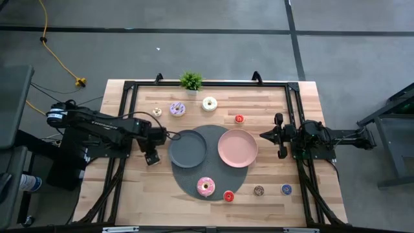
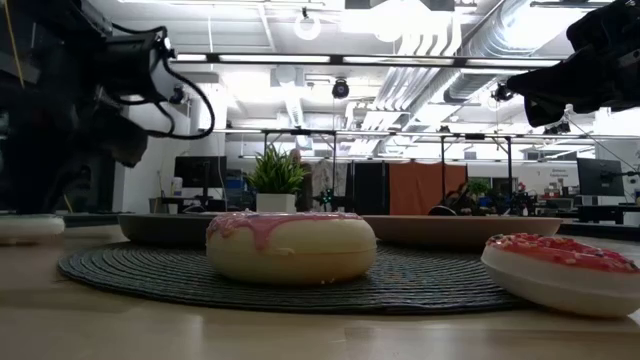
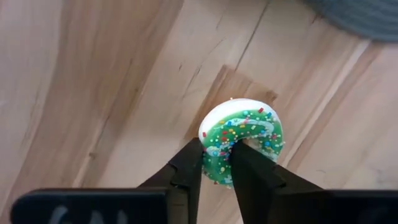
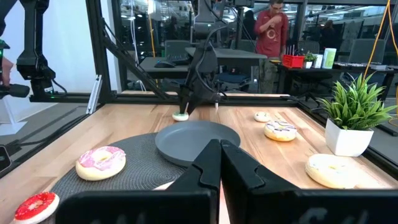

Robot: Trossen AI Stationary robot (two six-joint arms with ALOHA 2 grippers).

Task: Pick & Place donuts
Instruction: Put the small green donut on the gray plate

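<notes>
Filling most of the high view is a pale wooden table (image 1: 129, 194) inside a black frame, with the left arm reaching in from the frame's left and the right arm from its right. At the table's centre lies a round dark woven mat (image 1: 213, 178), bearing a grey plate (image 1: 187, 149) on its left and a pink plate (image 1: 237, 147) on its right, the two just beside each other. A small potted plant (image 1: 191, 81) stands at the table's top edge, above the mat. Among the donuts, the pink-iced donut (image 1: 206, 186) sits on the mat's lower part, the purple-iced donut (image 1: 177, 109) and the white donut (image 1: 209, 103) lie upper centre between the plant and the plates, and a red donut (image 1: 228, 196) touches the mat's lower edge. Smaller still, another red one (image 1: 239, 119) lies above the pink plate, a cream one (image 1: 156, 112) left of the purple, and a brown one (image 1: 259, 190) and a blue one (image 1: 286, 189) sit at the lower right. The left gripper (image 3: 216, 163) is down at the table just left of the grey plate, its fingers (image 3: 189, 165) drawn in close around one side of the ring of a tiny green donut (image 3: 244, 140), white underneath and sprinkled, one finger outside the ring and the other at its hole; the donut lies on the wood. The right gripper (image 4: 219, 163) hangs above the table right of the pink plate, fingers pressed together with nothing between them.
</notes>
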